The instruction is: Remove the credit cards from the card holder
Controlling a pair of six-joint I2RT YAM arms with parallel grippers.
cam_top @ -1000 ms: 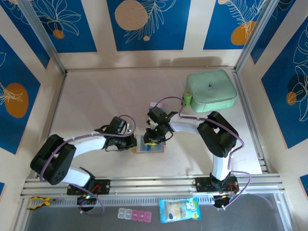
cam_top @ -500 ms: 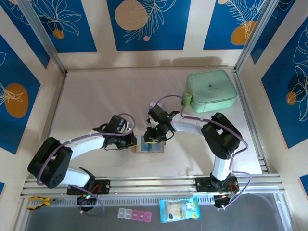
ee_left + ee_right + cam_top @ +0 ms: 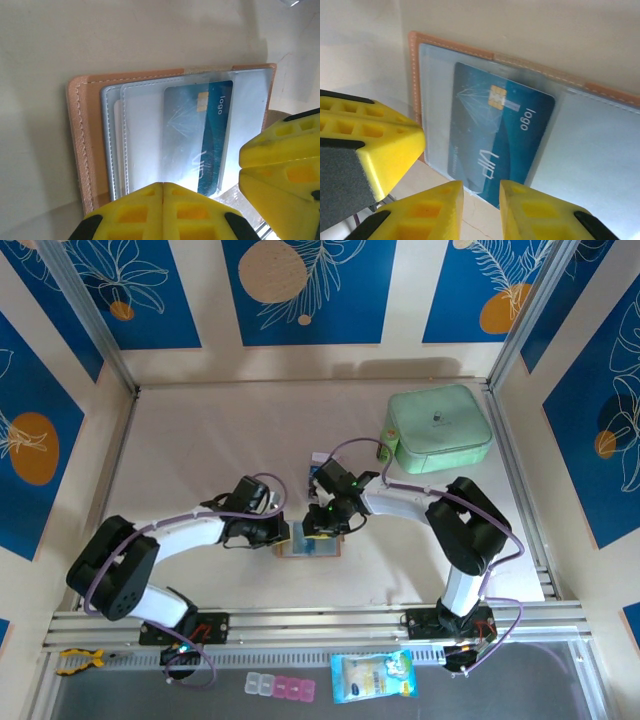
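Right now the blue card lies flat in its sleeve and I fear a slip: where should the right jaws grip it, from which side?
Take the blue card by its short end opposite the chip, nearest the right gripper, coming in from that side of the card holder. It lies flat under clear plastic, so likely only that end offers an edge.

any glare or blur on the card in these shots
left wrist: pale sheen on the clear pocket hazes the blue card; right wrist: card print legible, near yellow fingers softer; top external: even light, soft shadow on the back wall.
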